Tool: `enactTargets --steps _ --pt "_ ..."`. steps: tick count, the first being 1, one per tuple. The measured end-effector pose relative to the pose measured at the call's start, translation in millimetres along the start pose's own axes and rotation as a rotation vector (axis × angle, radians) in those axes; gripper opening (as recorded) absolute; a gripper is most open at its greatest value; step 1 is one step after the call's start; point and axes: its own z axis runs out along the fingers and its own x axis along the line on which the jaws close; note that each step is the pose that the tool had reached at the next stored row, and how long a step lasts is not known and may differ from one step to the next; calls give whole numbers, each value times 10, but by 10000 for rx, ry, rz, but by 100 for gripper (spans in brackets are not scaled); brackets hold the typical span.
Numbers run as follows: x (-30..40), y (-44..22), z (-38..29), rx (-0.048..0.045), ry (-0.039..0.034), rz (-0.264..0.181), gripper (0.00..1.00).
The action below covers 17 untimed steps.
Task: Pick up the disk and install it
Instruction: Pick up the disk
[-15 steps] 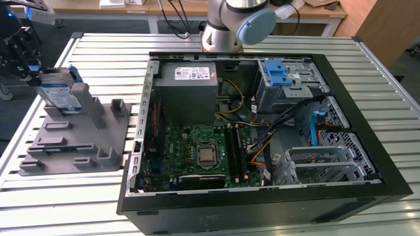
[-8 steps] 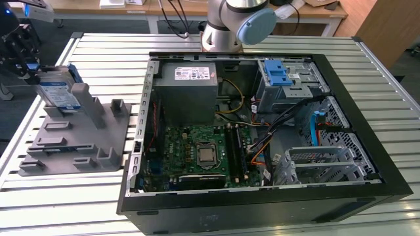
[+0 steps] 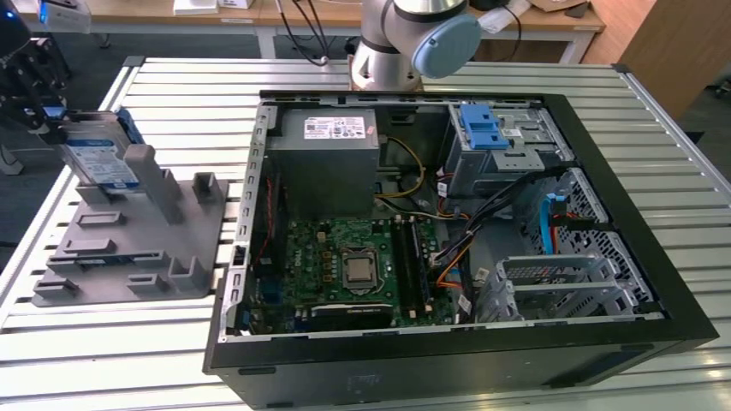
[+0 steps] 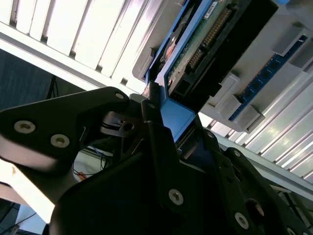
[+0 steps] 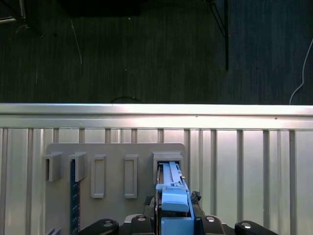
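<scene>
The disk (image 3: 101,158), silver-grey with a blue-and-white label and a blue bracket, stands on edge among the upright posts at the far end of the grey fixture plate (image 3: 126,248), at the exterior view's left. My black gripper (image 3: 51,120) is at the disk's upper end and shut on it. In the second wrist view the fingers (image 4: 151,112) clamp the blue bracket, with the disk's green circuit board (image 4: 205,44) beyond them. In the first wrist view the disk (image 5: 172,188) runs edge-on from my gripper (image 5: 174,208) to a post of the plate (image 5: 112,161).
An open black computer case (image 3: 639,334) lies at the centre and right of the slatted metal table (image 3: 171,94). Inside are a grey power-supply box (image 3: 325,154), a green motherboard (image 3: 354,257) and a metal drive bay with a blue clip (image 3: 491,128). The arm's base (image 3: 400,43) stands behind the case.
</scene>
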Motion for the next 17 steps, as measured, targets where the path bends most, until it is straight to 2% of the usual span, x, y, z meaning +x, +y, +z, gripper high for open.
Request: enactTargets --steps 11,17 --pt "0 0 -30 -2 1 0 36" --pt "-1 1 -72 0 0 0 36"
